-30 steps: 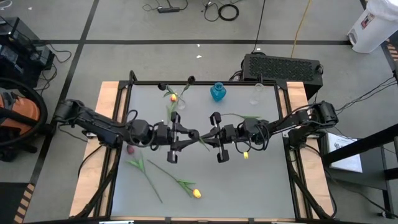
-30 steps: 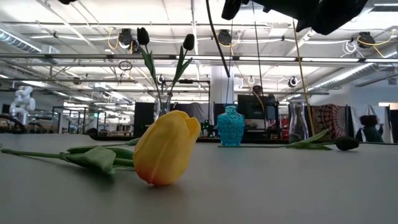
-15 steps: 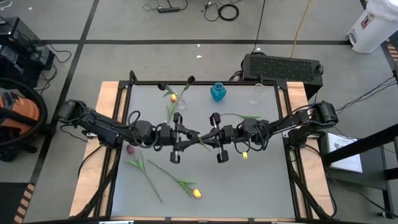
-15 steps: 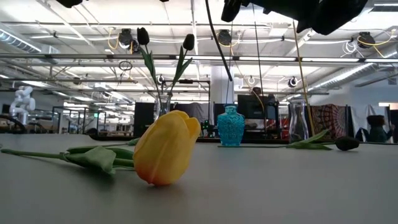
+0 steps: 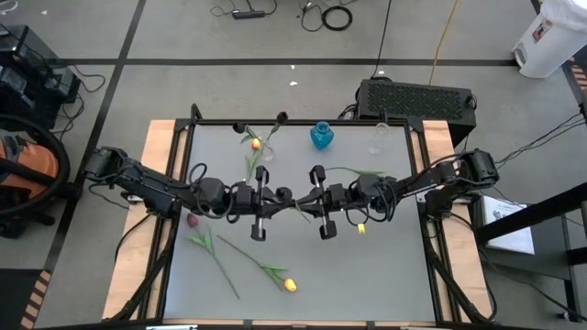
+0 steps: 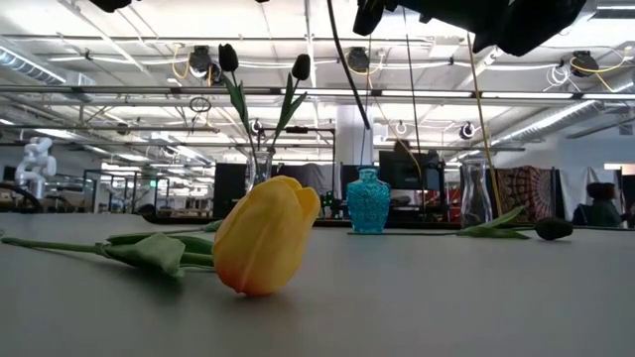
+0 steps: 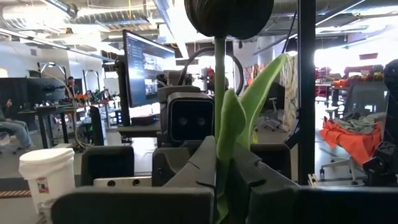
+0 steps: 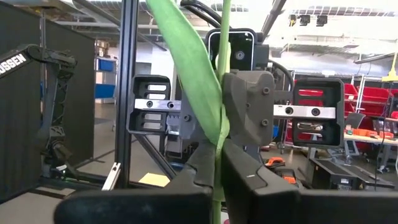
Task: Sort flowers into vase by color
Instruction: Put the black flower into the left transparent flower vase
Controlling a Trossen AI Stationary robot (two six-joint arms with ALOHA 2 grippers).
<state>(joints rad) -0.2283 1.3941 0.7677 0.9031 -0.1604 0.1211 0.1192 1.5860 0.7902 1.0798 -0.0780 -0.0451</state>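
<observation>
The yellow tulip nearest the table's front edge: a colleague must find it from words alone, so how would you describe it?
Start from the grey table framed in black and look along its front edge, below the two arms. The yellow artificial tulip lies flat there, its thin green stem running back towards the left. Unlike the black tulips standing in the clear glass vase at the back, it lies loose on the table.

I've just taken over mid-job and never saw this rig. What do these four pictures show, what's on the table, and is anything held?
These are two robot arms at a table. One picture looks straight down, one level across the tabletop, two from cameras on the arms' wrists. At the middle, the left tool and right tool face each other, both shut on the stem of one black tulip. A yellow tulip lies near the front edge, a dark red tulip at the left. At the back stand a blue vase and a clear vase with two black tulips.
</observation>
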